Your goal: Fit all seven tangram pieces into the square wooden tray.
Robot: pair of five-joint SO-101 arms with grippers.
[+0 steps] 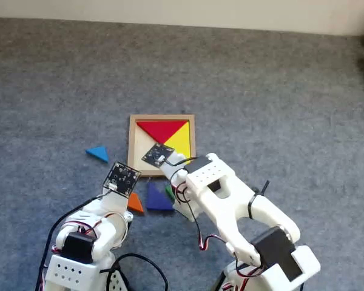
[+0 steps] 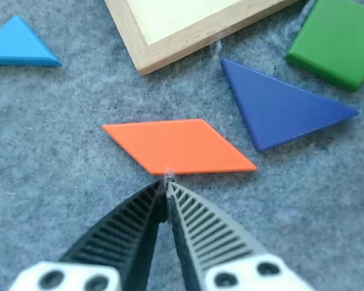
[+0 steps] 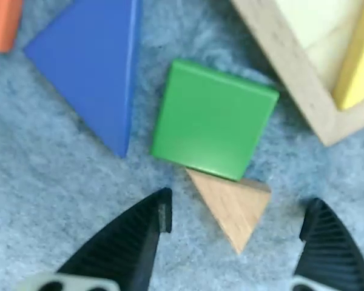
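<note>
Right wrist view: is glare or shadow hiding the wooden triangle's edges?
Right wrist view: no glare, wooden triangle evenly lit, its edges plain against the carpet, only a faint shadow where it meets the green square; left wrist view: orange parallelogram likewise glare-free.

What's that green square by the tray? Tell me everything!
The green square tangram piece is a flat, smooth tile with softly rounded corners. It lies flat on the grey carpet just outside a corner of the square wooden tray. A small plain wooden triangle touches one edge; the dark blue triangle lies beside it, apart. The open right end effector is near, not touching it.
</note>
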